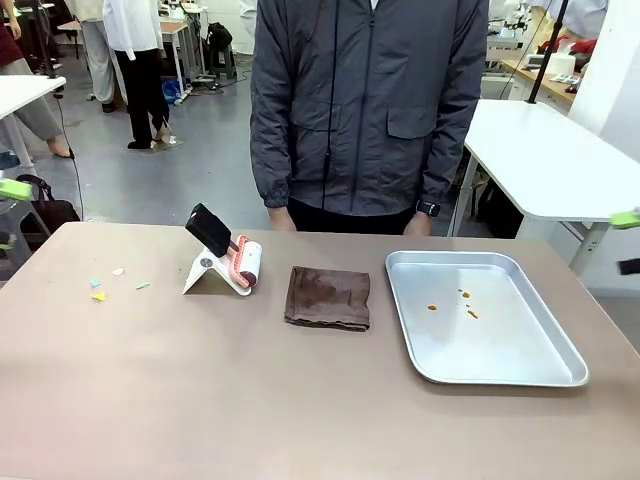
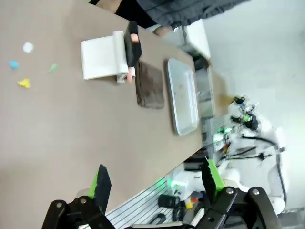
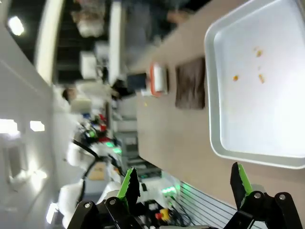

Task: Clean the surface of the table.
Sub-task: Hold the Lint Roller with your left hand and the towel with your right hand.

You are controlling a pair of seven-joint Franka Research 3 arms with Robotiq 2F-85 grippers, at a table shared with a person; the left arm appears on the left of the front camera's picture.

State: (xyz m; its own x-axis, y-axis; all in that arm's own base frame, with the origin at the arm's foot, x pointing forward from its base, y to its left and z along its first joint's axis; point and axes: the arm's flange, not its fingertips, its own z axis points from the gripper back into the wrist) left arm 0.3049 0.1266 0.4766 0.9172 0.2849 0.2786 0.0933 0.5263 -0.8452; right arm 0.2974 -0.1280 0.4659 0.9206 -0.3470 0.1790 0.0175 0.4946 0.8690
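Open-plan robotics lab or workshop hall

The taupe desk (image 1: 300, 420) stands on a bare grey floor (image 1: 190, 170) with white-topped desks (image 1: 545, 150) to either side of it. Farther back, people (image 1: 135, 60) stand among more work benches (image 1: 175, 35), and a bench at the far right (image 1: 555, 65) is crowded with small equipment and boxes. A dark bag (image 1: 48, 212) sits on the floor at the left. A person in a grey zip jacket (image 1: 370, 110) stands at the desk's far edge. In the left wrist view, a ribbed metal plate (image 2: 138, 210) with green indicator lights (image 2: 178, 183) lies beside the desk's near edge, with cables (image 2: 252, 140) beyond.
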